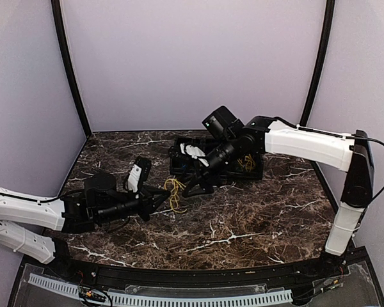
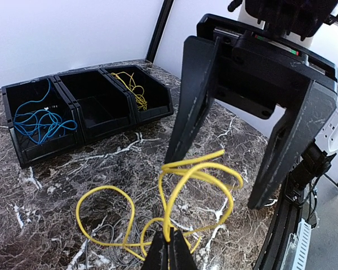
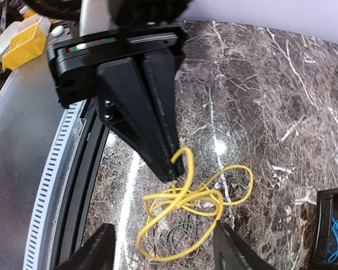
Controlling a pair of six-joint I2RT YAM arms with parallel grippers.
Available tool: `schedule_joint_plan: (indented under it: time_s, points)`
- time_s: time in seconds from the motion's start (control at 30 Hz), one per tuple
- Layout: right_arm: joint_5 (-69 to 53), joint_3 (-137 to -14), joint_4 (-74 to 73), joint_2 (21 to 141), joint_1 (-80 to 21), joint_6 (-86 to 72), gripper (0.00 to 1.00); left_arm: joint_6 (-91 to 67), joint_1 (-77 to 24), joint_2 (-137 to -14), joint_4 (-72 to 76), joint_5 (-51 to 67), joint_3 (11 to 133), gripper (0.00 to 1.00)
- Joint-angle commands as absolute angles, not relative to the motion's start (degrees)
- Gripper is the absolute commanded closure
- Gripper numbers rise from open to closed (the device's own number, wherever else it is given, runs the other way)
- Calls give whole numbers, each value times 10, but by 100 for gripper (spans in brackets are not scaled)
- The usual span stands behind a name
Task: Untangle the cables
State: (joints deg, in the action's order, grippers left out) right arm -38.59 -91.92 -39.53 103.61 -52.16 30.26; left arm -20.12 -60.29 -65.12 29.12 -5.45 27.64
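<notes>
The thin yellow cable (image 3: 186,197) looks light, springy and slick, and likely to snag the dark grey cable (image 3: 180,239) lying under it on the marble worktop (image 2: 56,185). A free loop seems the best hold. The left tool (image 2: 170,250) is pressed together, pinching the yellow strand. The right tool (image 2: 215,181) stands spread, either side of the raised loops.

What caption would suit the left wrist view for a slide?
Left tool shut on a looped yellow cable, with the open right tool close by.
</notes>
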Motion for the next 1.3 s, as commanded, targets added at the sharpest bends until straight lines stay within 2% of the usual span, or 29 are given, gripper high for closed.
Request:
schedule_joint_plan:
  time_s: [0.0, 0.07, 0.1, 0.13, 0.23, 0.4, 0.53, 0.8, 1.0, 1.27]
  points:
    - [-413, -934, -399, 1038, -533, 306, 56, -201, -605, -655, 315, -53, 292, 100]
    - [-418, -940, -405, 1037, -533, 306, 86, -204, -605, -658, 314, -66, 292, 100]
    - [-419, -940, -407, 1035, -533, 306, 96, -207, -605, -659, 312, -81, 293, 100]
    - [-420, -937, -408, 1030, -533, 305, 100, -209, -605, -662, 310, -90, 293, 100]
    - [-425, -924, -405, 1013, -533, 304, 100, -224, -605, -668, 320, -133, 292, 95]
    - [-447, -913, -414, 999, -533, 304, 100, -215, -605, -706, 376, -145, 298, 73]
    - [-463, -917, -428, 1004, -534, 304, 100, -205, -605, -748, 419, -157, 319, 70]
    - [-488, -922, -441, 998, -535, 309, 100, -181, -605, -799, 512, -141, 334, 75]
    - [-484, -927, -446, 975, -533, 317, 100, -202, -605, -839, 509, -156, 343, 77]
    - [-481, -949, -447, 948, -521, 318, 100, -233, -605, -868, 499, -174, 325, 91]
